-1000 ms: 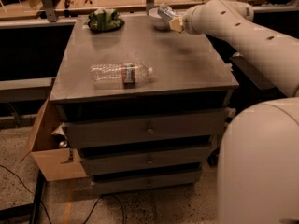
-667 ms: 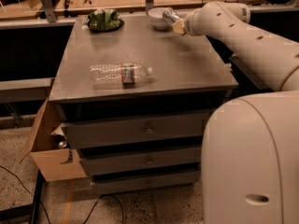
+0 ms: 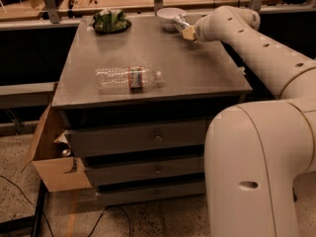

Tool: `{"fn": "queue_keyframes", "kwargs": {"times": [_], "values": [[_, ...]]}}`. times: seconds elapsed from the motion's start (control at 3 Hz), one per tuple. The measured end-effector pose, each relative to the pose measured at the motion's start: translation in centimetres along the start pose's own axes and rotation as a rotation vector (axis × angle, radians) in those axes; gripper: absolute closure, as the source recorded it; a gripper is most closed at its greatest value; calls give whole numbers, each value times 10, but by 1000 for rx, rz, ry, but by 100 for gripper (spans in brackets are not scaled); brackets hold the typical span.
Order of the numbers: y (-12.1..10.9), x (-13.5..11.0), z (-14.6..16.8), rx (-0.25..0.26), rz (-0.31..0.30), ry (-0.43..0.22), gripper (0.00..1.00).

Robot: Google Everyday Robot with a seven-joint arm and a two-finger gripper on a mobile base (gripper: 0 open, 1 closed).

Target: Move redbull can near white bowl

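The redbull can (image 3: 179, 21) is a slim silver can, tilted, at the far right of the grey cabinet top (image 3: 182, 68). It sits right beside the white bowl (image 3: 169, 14), touching or nearly touching its right rim. My gripper (image 3: 187, 31) reaches in from the right and is opening at the can's lower end, with its tan fingers (image 3: 189, 33) around it. Whether the can rests on the top or hangs just above it, I cannot tell.
A clear plastic water bottle (image 3: 129, 77) with a red-and-white label lies on its side near the front of the top. A dark plate with a green bag (image 3: 111, 20) stands at the back left. An open cardboard box (image 3: 52, 157) sits on the floor at the cabinet's left. My arm's large white link (image 3: 256, 167) fills the lower right.
My gripper has dropped slightly with the can beside the bowl. The arm's large lower link has swung left in the foreground. The bottle, plate and bowl have not moved.
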State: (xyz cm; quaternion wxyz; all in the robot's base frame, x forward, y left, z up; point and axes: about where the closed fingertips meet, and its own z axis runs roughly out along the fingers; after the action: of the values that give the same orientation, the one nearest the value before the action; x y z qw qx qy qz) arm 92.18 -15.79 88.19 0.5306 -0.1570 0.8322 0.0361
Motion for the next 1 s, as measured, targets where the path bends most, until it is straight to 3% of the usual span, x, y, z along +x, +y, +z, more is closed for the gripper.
{"fn": "queue_keyframes", "kwargs": {"times": [1.0], "values": [[16,6,25,-78,12,24,12]]}}
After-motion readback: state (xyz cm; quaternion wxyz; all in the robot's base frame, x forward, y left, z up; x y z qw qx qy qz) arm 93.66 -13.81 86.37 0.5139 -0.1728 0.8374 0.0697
